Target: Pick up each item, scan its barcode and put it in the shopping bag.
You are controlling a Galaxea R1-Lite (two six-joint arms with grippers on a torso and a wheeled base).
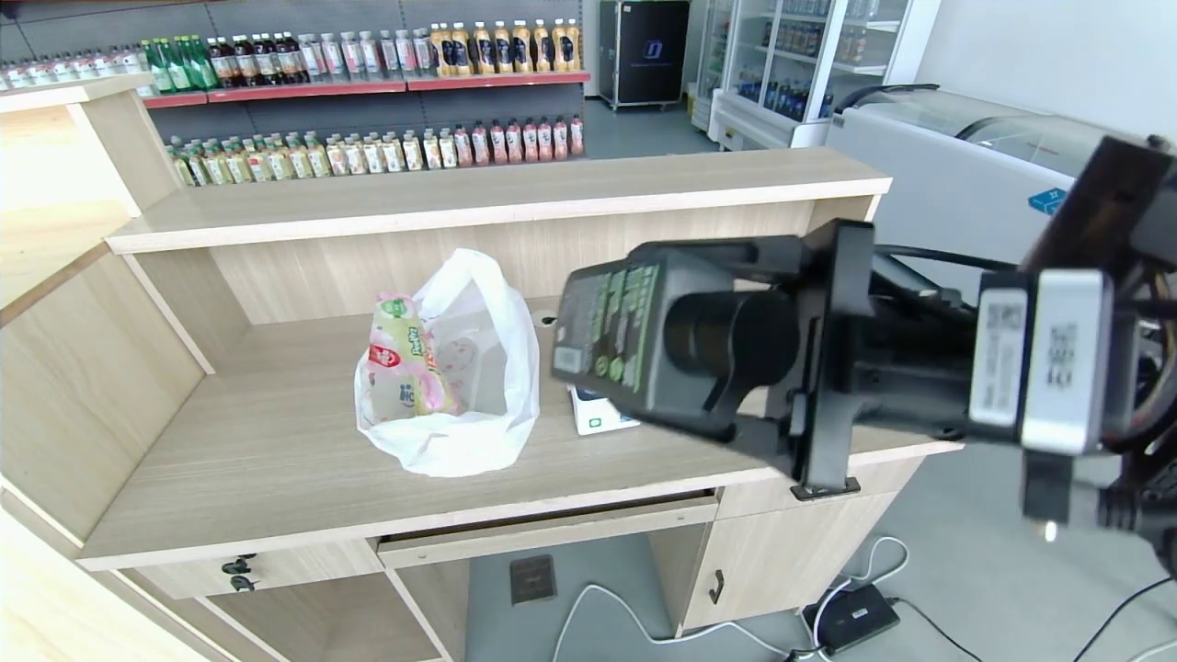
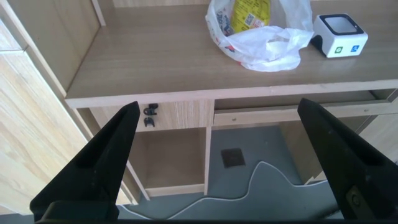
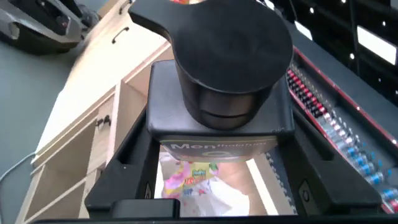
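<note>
My right gripper (image 1: 728,348) is shut on a black pump bottle with green print and a round dark pump head, holding it in the air above the right part of the wooden counter (image 1: 276,460). In the right wrist view the bottle (image 3: 219,127) sits between the two fingers, over the bag. The white shopping bag (image 1: 455,405) stands open at the counter's middle with a colourful snack packet (image 1: 405,359) inside. A small white barcode scanner (image 1: 598,421) sits just right of the bag, partly hidden by the bottle. My left gripper (image 2: 224,168) hangs open in front of the counter's edge, left of the bag (image 2: 261,37) and scanner (image 2: 339,34).
The counter has a raised back shelf (image 1: 497,198) and a side wall on the left. A drawer (image 1: 547,529) sits slightly open under the front edge. Cables (image 1: 828,607) lie on the floor below. Bottle shelves and freezers stand behind.
</note>
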